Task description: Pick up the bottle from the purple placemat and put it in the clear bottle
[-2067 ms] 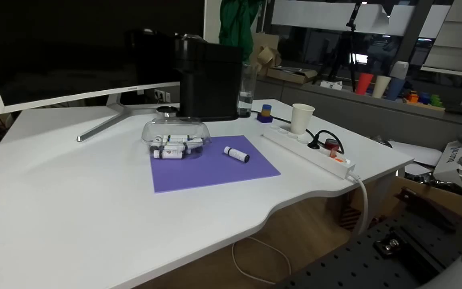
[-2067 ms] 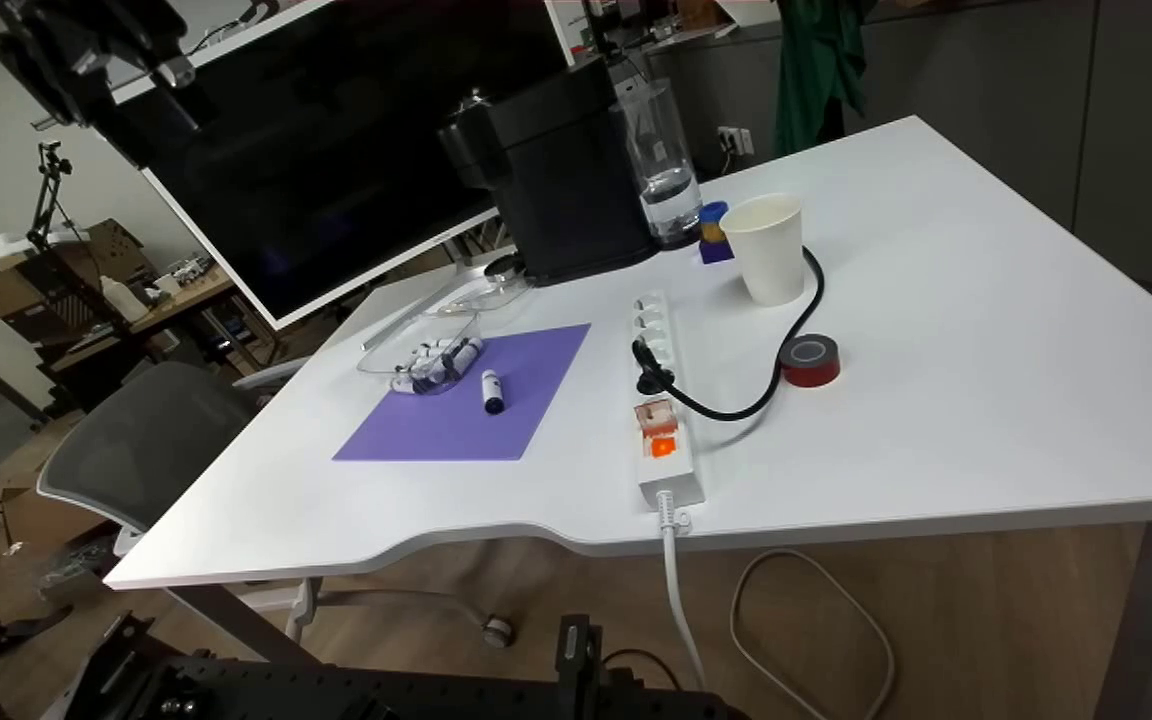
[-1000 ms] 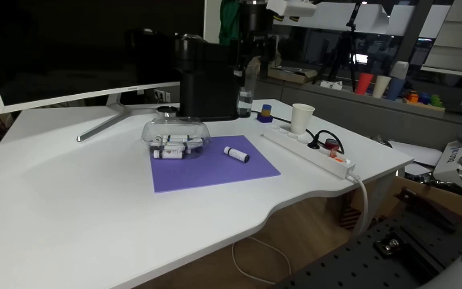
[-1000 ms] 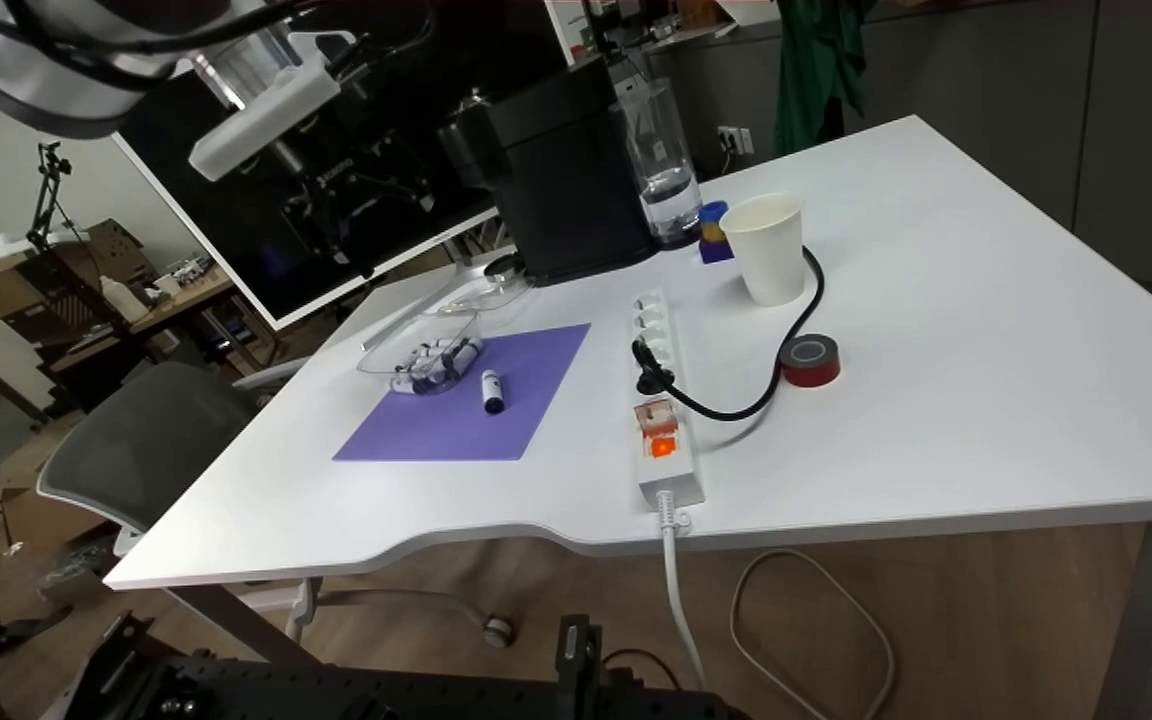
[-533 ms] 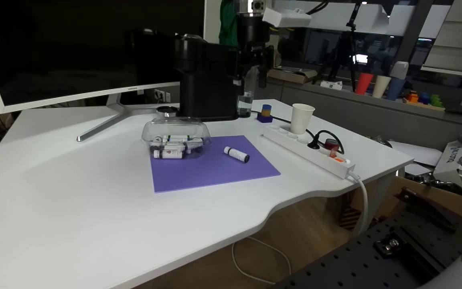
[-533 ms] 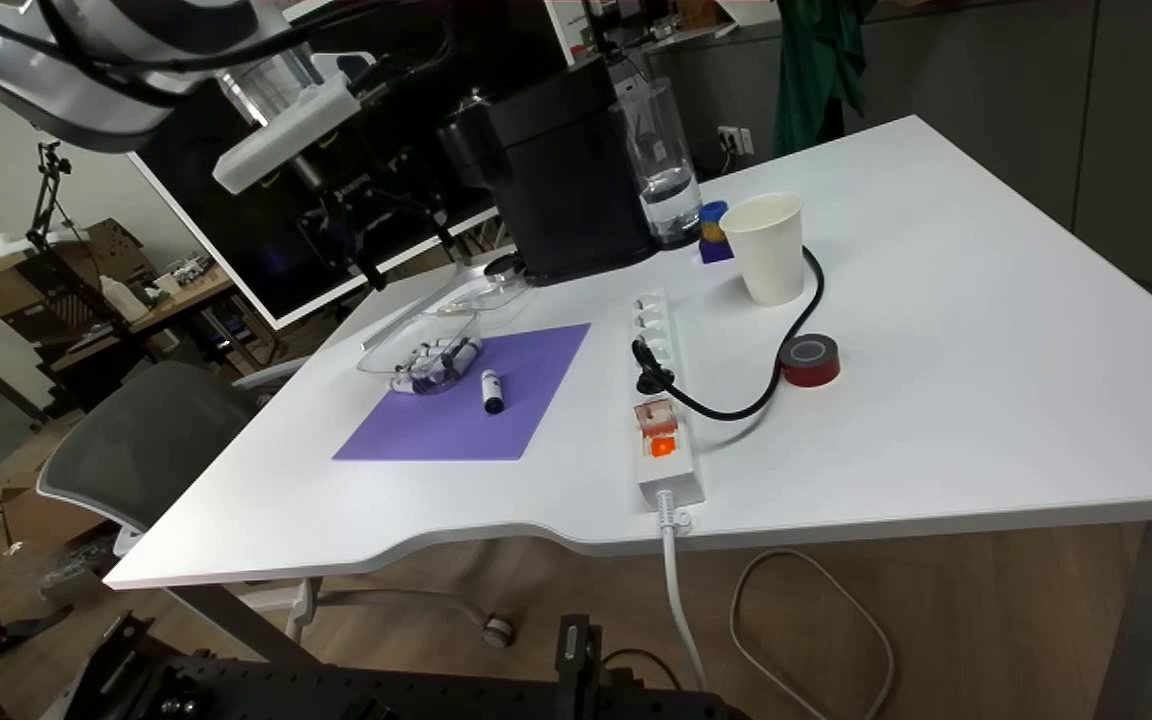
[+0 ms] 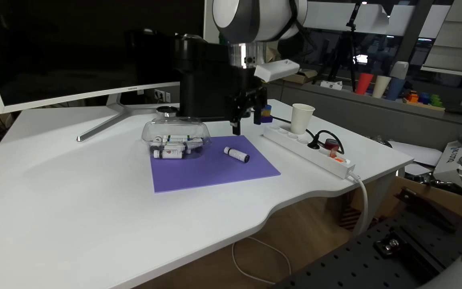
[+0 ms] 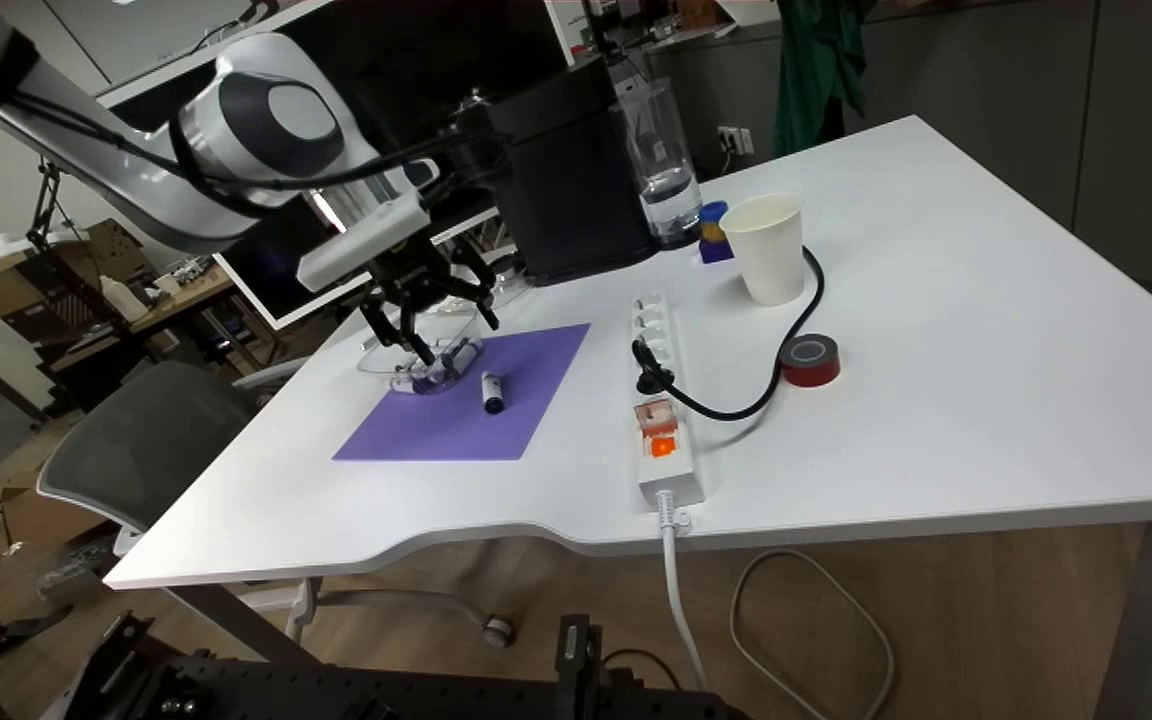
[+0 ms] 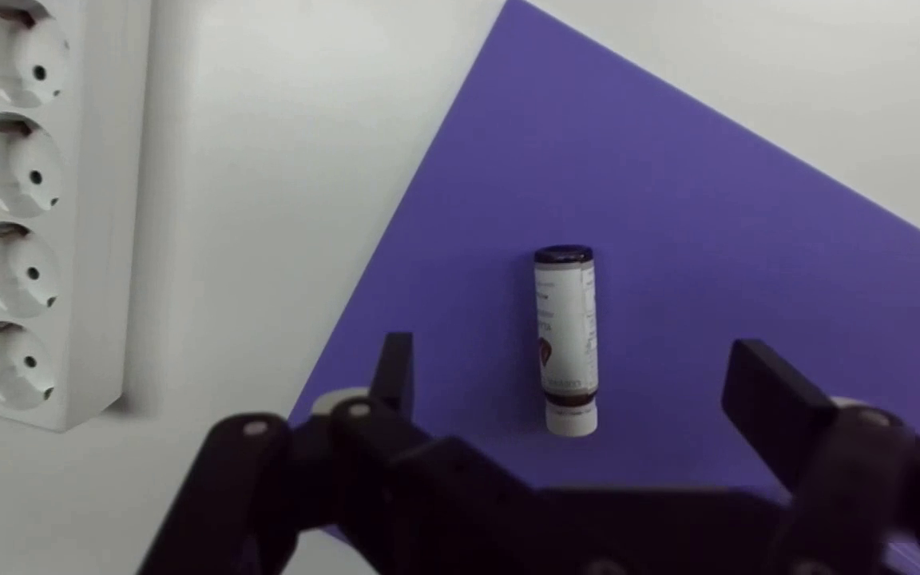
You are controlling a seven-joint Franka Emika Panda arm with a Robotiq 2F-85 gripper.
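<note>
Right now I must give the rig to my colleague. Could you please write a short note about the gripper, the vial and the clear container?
Gripper: open, holding nothing, in the air.
Vial: on its side on the purple mat; the wrist view shows it between the jaws.
Clear container: at the mat's corner, with similar vials in it.
Done: this vial is neither gripped nor placed yet.
Left: lower, close on the vial, lift, put it in the container.

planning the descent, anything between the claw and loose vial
Only air shows between the claw and the loose vial in an exterior view; the wrist view agrees.
</note>
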